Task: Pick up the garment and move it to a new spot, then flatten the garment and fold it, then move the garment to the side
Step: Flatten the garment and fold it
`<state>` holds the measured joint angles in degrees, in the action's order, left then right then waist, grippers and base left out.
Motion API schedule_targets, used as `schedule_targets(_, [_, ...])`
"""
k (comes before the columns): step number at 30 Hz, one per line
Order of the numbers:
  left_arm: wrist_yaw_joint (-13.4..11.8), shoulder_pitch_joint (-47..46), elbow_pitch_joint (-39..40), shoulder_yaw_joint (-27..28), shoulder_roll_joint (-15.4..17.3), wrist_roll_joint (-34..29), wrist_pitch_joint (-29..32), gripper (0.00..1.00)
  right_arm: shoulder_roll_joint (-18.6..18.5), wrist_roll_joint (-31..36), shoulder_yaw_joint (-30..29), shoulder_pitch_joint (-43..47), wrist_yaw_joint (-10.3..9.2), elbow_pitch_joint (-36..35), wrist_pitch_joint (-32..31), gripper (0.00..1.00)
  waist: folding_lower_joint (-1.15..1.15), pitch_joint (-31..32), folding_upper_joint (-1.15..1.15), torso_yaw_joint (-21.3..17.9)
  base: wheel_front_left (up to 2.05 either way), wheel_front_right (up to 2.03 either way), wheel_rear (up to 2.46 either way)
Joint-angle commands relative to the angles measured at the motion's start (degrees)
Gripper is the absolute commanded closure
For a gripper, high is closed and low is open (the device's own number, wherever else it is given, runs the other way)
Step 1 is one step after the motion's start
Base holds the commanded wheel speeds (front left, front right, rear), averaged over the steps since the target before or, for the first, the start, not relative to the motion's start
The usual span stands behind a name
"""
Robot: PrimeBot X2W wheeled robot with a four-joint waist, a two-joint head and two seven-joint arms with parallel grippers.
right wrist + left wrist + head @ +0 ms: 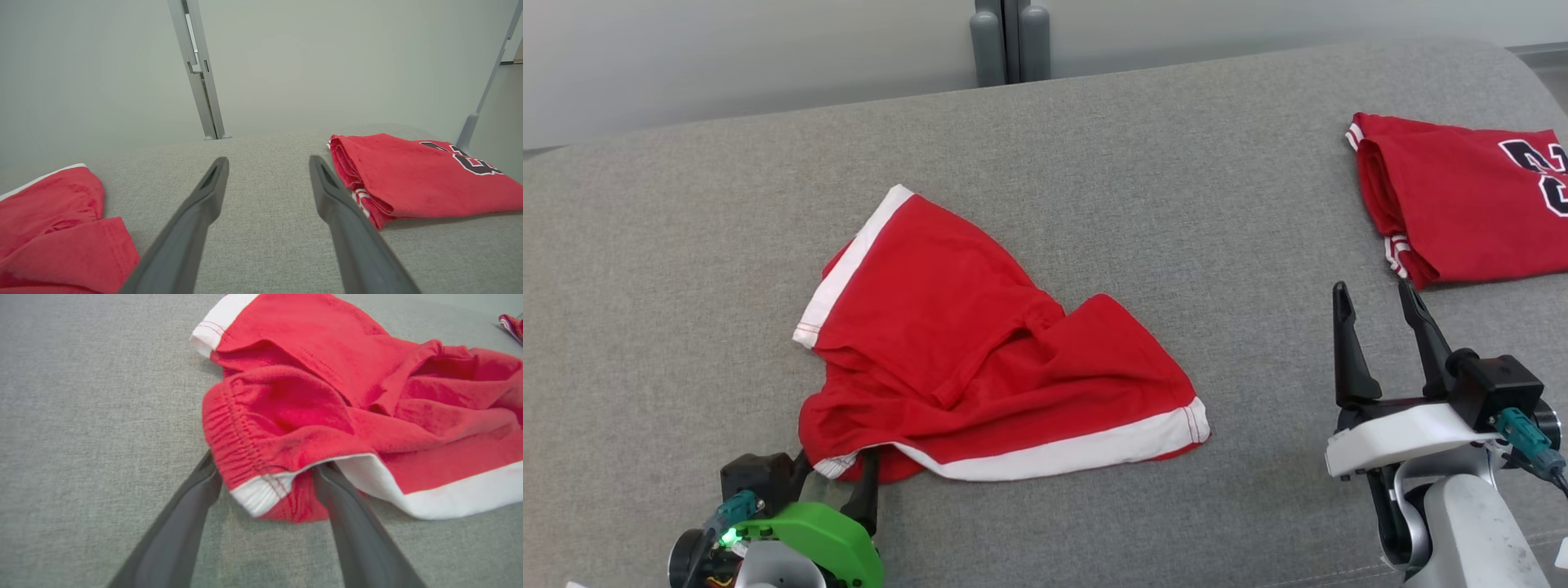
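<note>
The garment [980,359] is a pair of red shorts with white trim, lying crumpled in the middle of the grey padded surface [1160,163]. My left gripper [837,469] sits at its near-left corner, open. In the left wrist view the gathered waistband corner of the garment [327,396] lies between the spread fingers of the left gripper [265,465], and the right finger's tip is tucked under the cloth. My right gripper [1374,302] hovers open and empty to the right of the garment [53,228], seen again in its own view [267,163].
A folded red jersey [1462,204] with dark lettering [416,179] lies at the far right, just beyond the right fingers. Grey posts [1009,41] stand behind the surface's back edge against a pale wall.
</note>
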<state>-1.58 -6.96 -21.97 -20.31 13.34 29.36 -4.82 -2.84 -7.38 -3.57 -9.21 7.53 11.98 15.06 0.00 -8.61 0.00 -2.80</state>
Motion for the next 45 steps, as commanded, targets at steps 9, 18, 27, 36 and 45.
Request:
schedule_targets(9, [-1.64,5.48,6.28,0.74,1.66,0.33,-1.72,0.00,-0.11,-0.06,-0.03,1.67,-0.09,0.12,0.15,0.00,0.00,1.55,0.00,1.99,0.00,0.00,0.00])
schedule_targets(18, [-4.07,7.08,15.49,1.06,2.10,-0.83,-2.90,0.00,-0.11,0.23,0.11,1.57,-0.09,0.10,0.15,0.00,0.00,2.55,0.00,2.65,0.00,0.00,0.00])
schedule_targets(27, [-5.09,4.70,14.49,2.37,-0.26,-1.06,-7.86,0.00,-0.11,0.39,1.09,1.99,-0.09,-0.43,0.15,0.00,0.00,4.40,0.00,2.51,0.00,0.00,0.00])
schedule_targets(36, [-3.92,7.81,10.46,5.60,-2.62,-0.78,-10.36,0.00,-0.11,-0.92,3.10,3.64,-0.09,-0.33,0.15,0.00,0.00,5.76,0.00,2.79,0.00,0.00,0.00])
schedule_targets(45, [-1.90,8.94,10.67,9.46,-5.37,-4.17,-10.43,0.00,-0.12,-1.93,5.52,3.95,-0.09,0.57,0.15,0.00,0.00,5.93,0.00,3.39,0.00,0.00,0.00])
